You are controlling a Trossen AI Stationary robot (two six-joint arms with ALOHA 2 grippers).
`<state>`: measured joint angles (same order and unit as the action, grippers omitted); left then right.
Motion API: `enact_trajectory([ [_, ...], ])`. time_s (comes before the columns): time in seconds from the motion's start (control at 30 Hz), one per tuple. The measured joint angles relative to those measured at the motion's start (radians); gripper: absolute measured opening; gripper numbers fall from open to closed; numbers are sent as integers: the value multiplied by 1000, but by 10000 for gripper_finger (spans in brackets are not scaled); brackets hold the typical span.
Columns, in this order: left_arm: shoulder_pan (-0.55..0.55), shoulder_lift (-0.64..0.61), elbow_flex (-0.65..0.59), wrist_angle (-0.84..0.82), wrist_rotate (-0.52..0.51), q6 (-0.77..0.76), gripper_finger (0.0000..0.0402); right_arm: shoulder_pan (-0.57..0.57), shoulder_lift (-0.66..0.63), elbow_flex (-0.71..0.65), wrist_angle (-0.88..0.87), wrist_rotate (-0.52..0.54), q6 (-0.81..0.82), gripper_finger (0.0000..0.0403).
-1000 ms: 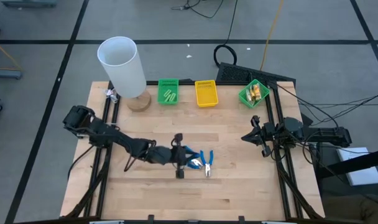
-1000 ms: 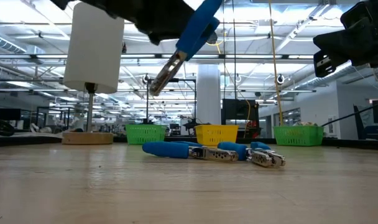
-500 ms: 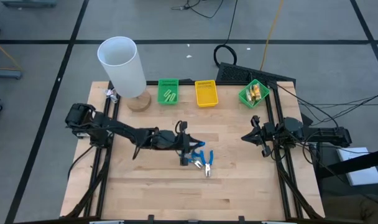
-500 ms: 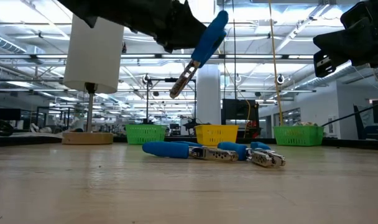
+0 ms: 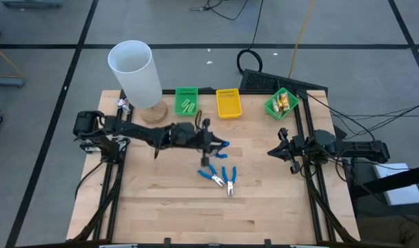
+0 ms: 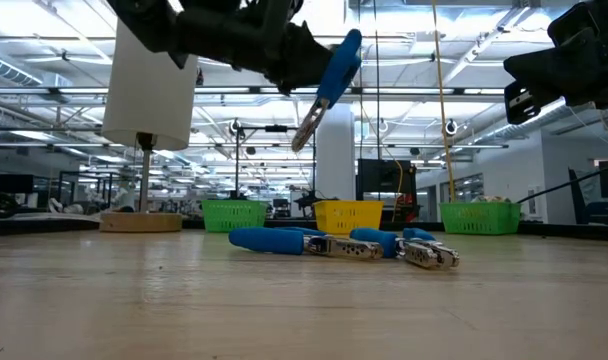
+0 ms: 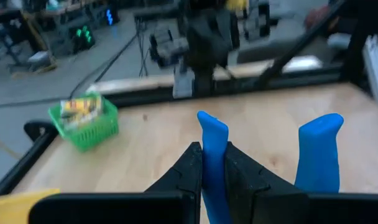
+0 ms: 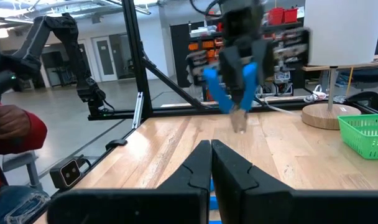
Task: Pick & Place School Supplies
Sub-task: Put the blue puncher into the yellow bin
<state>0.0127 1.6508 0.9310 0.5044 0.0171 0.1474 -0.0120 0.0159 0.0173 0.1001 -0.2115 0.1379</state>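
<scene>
My left gripper [image 5: 213, 143] hangs above the middle of the table, shut on a pair of blue-handled pliers [image 5: 221, 146]. In the low view these pliers [image 6: 329, 78] slant down to their metal tip [image 6: 306, 131]. Two more blue-handled pliers [image 5: 213, 177] [image 5: 229, 181] lie flat on the wood nearer the front. The left green bin [image 5: 187, 101] holds light-green pieces, and the tilted green bin [image 5: 281, 103] holds yellow-orange sticks. My right gripper [image 5: 275, 149] waits shut at the table's right edge, touching nothing. My left gripper pinches one blue handle [image 7: 212, 140] of the pliers between its two fingers [image 7: 190, 168]. The other handle [image 7: 319, 149] stands free beside them. The fingers come about level from the table's left. The pliers are lifted clear, metal tip slanting down.
A tall white cylinder [image 5: 135, 72] stands on a round wooden base at the far left. A yellow bin [image 5: 228, 103] sits between the two green ones along the far edge. Black frame rails run along both table sides. A person's red sleeve [image 8: 15, 134] shows beyond the table.
My left gripper has swung toward the table's far edge with the pliers, from beside the two lying pairs to above the middle of the table. The pliers stay lifted clear and slanted. The two pairs on the wood have not moved.
</scene>
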Motion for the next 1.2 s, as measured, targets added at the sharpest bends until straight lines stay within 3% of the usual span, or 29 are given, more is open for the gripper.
enact_trajectory([
  [0.17,87,1,0,71,158,-19,39,0,0,0,0,0,0,4],
  [0.33,121,5,0,100,206,-19,39,0,0,0,1,5,-3,4],
  [0.53,114,5,0,136,246,-22,39,1,37,-4,86,165,60,4],
  [0.73,86,5,0,141,247,-22,39,4,186,-4,285,185,112,4],
  [1.03,18,5,0,175,207,-21,39,68,521,-4,651,217,128,4],
  [1.2,8,5,0,217,183,-14,39,106,705,35,681,313,33,4],
])
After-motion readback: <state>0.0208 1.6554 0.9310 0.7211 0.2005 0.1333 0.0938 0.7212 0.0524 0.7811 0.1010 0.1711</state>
